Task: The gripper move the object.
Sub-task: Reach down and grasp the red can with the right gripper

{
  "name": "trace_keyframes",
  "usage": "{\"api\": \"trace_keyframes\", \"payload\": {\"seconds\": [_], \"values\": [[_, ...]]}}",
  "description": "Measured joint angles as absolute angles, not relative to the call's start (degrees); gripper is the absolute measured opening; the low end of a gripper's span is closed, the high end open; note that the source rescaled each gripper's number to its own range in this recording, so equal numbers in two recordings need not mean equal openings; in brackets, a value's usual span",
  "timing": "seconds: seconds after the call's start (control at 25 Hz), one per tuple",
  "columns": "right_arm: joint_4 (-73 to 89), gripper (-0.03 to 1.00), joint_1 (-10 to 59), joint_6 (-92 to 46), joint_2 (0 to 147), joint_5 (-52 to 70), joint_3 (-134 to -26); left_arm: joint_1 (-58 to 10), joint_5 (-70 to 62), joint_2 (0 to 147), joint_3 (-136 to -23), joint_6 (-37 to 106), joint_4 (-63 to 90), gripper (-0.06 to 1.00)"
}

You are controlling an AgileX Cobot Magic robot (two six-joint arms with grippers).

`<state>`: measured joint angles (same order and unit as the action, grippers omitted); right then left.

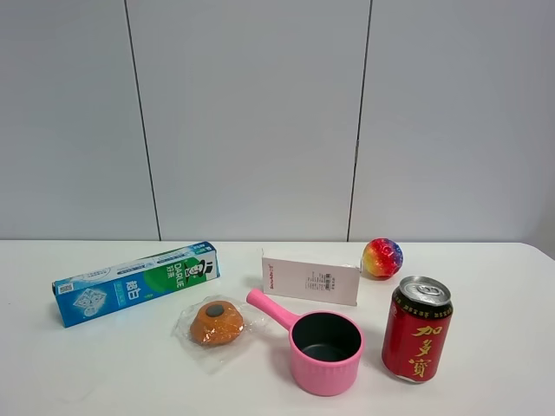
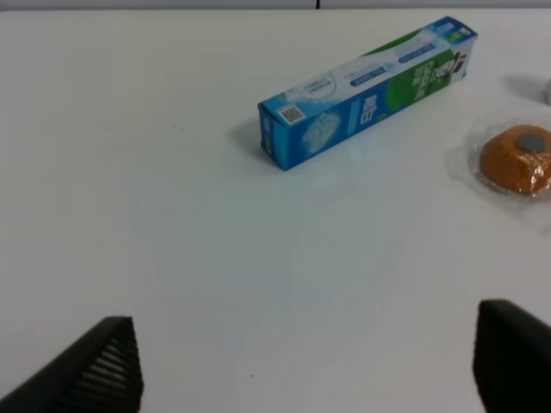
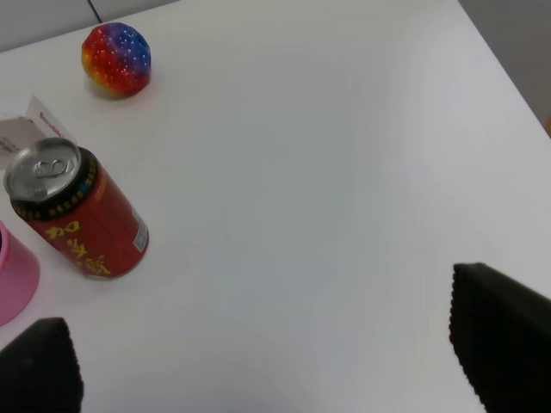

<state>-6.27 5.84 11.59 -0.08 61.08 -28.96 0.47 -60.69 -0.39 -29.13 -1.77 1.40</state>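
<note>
The red drink can [image 1: 418,329] with yellow characters and a silver top stands upright on the white table at the front right, just right of the pink pot [image 1: 323,350]. It also shows in the right wrist view [image 3: 73,211]. My right gripper [image 3: 258,366] is open and empty, fingers wide apart, hovering over bare table to the can's right. My left gripper [image 2: 306,366] is open and empty above bare table, well short of the toothpaste box [image 2: 366,90]. Neither gripper shows in the exterior high view.
A blue-green toothpaste box [image 1: 134,282] lies at the left. A wrapped orange bun [image 1: 216,322] sits beside the pot's handle. A white carton [image 1: 310,278] and a rainbow ball [image 1: 382,258] stand behind the pot and can. The table's right edge [image 3: 504,64] is near.
</note>
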Motion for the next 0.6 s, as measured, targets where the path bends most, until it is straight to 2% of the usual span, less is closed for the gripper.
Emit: {"api": "trace_keyframes", "payload": {"seconds": [0.4,0.6], "values": [[-5.31,0.59,5.84,11.30,-0.08,61.08,-28.96,0.47,-60.69,-0.39,-29.13,-1.77,1.40,1.00],[5.74,0.59,5.84,5.61,6.20,59.66,-32.75,0.47,-60.69,-0.39,-29.13,-1.77,1.40,1.00]]}}
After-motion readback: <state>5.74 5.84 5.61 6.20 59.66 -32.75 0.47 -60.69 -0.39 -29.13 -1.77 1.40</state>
